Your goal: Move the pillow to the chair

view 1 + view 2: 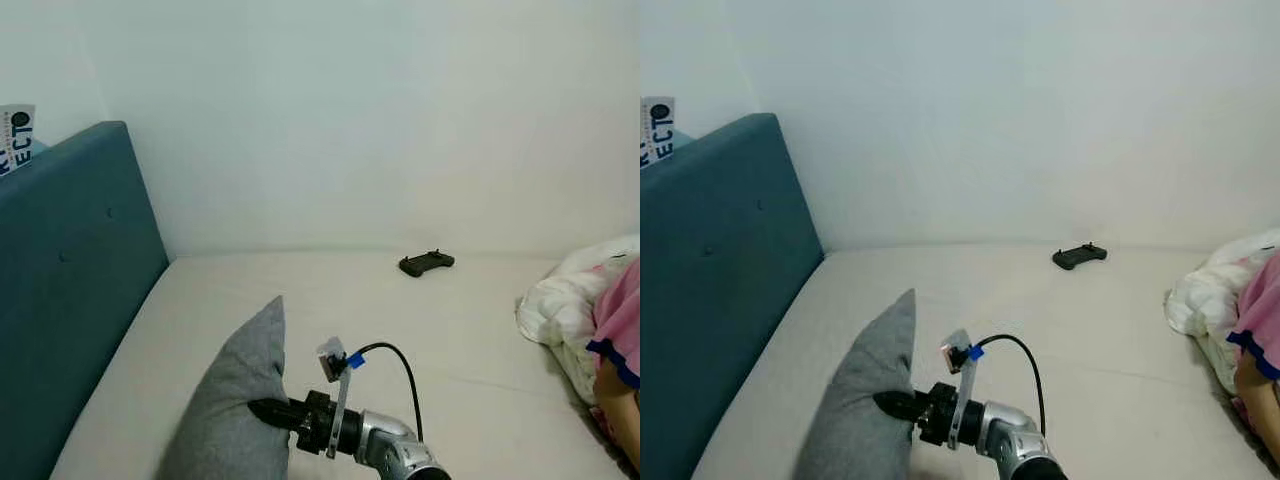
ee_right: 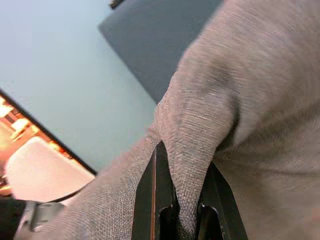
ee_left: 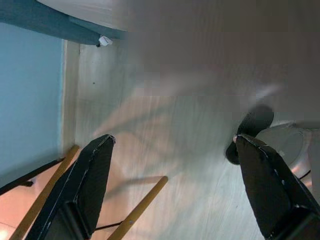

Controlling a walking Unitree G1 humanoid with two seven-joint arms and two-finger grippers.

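The grey pillow (image 1: 235, 405) is held up on edge near the bed's (image 1: 450, 340) front edge, toward the blue headboard (image 1: 70, 290). A fold of it is clamped between the right gripper's (image 2: 186, 200) fingers. The left gripper's (image 3: 175, 185) fingers are spread wide apart over pale floor (image 3: 180, 125).

Pillow (image 1: 235, 405): grey knit cloth, coarse visible weave, matt, folded ridge pinched between black fingers (image 2: 155, 200) of right gripper (image 2: 184, 212).
Fingers: smooth black plastic, slight sheen.
Right arm (image 1: 395, 445): brushed silver metal, glossy black cable looping above.
Headboard (image 1: 70, 270): teal fabric, matt, buttoned.
Mattress (image 1: 450, 340): cream cloth, smooth, matt.
Controller (image 1: 426, 263): black plastic, matt.
Blanket (image 1: 560, 300): white, crumpled, soft.
Left gripper (image 3: 172, 195): black fingers, faint gloss, set wide apart over pale wood-grain floor (image 3: 165, 140).
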